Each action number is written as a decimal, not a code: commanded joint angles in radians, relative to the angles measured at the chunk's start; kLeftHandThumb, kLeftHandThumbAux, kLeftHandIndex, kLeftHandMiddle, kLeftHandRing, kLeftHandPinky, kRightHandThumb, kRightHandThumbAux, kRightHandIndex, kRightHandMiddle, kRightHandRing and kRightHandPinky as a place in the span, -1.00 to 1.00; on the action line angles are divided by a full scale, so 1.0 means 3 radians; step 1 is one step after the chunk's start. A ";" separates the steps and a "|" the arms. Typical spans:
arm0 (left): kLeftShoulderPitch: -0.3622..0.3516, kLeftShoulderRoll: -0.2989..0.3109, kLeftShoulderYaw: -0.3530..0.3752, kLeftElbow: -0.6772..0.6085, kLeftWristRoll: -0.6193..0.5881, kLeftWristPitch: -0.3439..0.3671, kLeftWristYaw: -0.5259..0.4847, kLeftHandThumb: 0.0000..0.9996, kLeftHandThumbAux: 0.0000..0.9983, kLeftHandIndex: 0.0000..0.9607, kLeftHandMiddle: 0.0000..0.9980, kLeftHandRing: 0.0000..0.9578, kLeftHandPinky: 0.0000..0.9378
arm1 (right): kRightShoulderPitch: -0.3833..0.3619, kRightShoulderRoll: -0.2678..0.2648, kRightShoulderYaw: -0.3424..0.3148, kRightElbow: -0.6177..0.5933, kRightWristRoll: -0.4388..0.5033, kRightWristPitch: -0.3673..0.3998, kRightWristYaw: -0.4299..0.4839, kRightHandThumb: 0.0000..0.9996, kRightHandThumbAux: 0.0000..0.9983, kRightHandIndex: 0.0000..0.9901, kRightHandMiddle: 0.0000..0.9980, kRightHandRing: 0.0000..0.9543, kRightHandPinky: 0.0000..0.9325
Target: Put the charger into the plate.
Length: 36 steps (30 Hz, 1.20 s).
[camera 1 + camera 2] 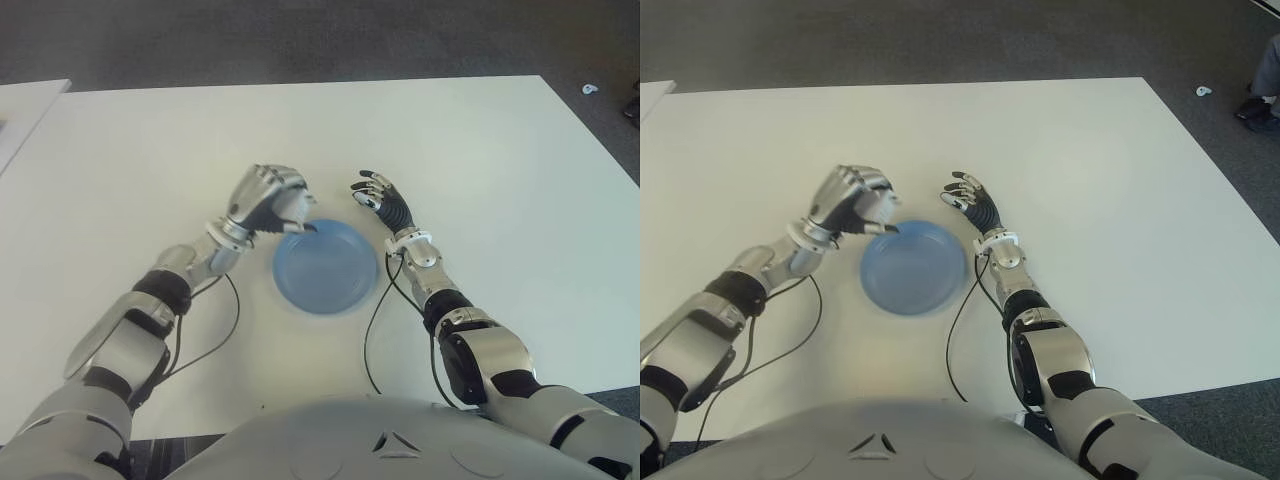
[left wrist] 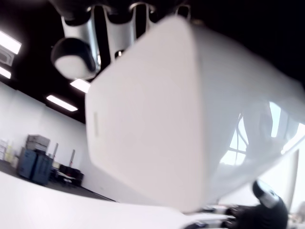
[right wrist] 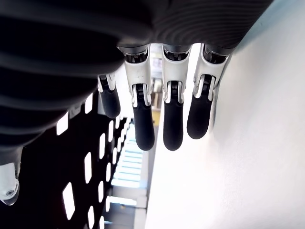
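Your left hand [image 1: 268, 203] is over the table [image 1: 480, 160], at the far-left rim of the plate [image 1: 326, 270]. Its fingers [image 2: 76, 52] are curled tight, and in the left wrist view you see a white charger [image 2: 157, 114] filling most of the picture, held under those fingers. So the charger is in your left hand, not in the plate. In the eye views the charger itself is mostly hidden by the curled fingers; you can see only a small pale part near the fingertips. The fingertips reach just over the plate's rim. I cannot tell if the hand touches the plate.

The plate is blue and round, and it lies on the table between your two hands, a little nearer to your body than both of them. A black cable [image 1: 225, 330] runs from the left forearm down over the table.

Your right hand [image 1: 382, 200] is just beside the plate, at its far-right rim. In the right wrist view its fingers [image 3: 172, 124] are straight and a little spread, and nothing is in them. Another cable [image 1: 372, 320] hangs from the right wrist along the right side of the plate.
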 commanded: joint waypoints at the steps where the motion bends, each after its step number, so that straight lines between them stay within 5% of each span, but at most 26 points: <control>1: 0.0143 0.0022 -0.0029 -0.0188 0.0081 -0.0029 -0.0213 -0.01 0.40 0.66 0.83 0.88 0.91 | 0.0247 0.0051 -0.0002 0.0235 0.0007 0.0396 0.0033 -1.00 -0.01 -0.70 -0.34 -0.34 -0.42; 15: 0.0187 -0.0181 -0.0334 -0.0312 0.0630 0.0268 -0.0173 -0.18 0.56 0.64 0.80 0.86 0.90 | 0.0212 0.0101 -0.0087 0.0266 0.0090 0.0390 0.0085 -1.00 -0.04 -0.77 -0.49 -0.45 -0.45; 27: 0.0372 -0.0232 -0.0231 -0.0504 0.0302 0.0241 -0.0569 -0.17 0.55 0.61 0.78 0.83 0.86 | 0.0202 0.0141 -0.0144 0.0269 0.0127 0.0376 0.0079 -1.00 0.00 -0.77 -0.57 -0.53 -0.49; 33: 0.0415 -0.0275 -0.0125 -0.0559 0.0051 0.0073 -0.0750 -0.10 0.30 0.55 0.74 0.79 0.82 | 0.0200 0.0150 -0.0159 0.0267 0.0142 0.0381 0.0076 -1.00 0.01 -0.77 -0.58 -0.56 -0.54; 36: 0.0449 -0.0210 -0.0083 -0.0623 -0.0010 0.0075 -0.0903 -0.16 0.13 0.29 0.64 0.66 0.64 | 0.0199 0.0149 -0.0166 0.0265 0.0151 0.0381 0.0077 -1.00 -0.01 -0.78 -0.60 -0.59 -0.62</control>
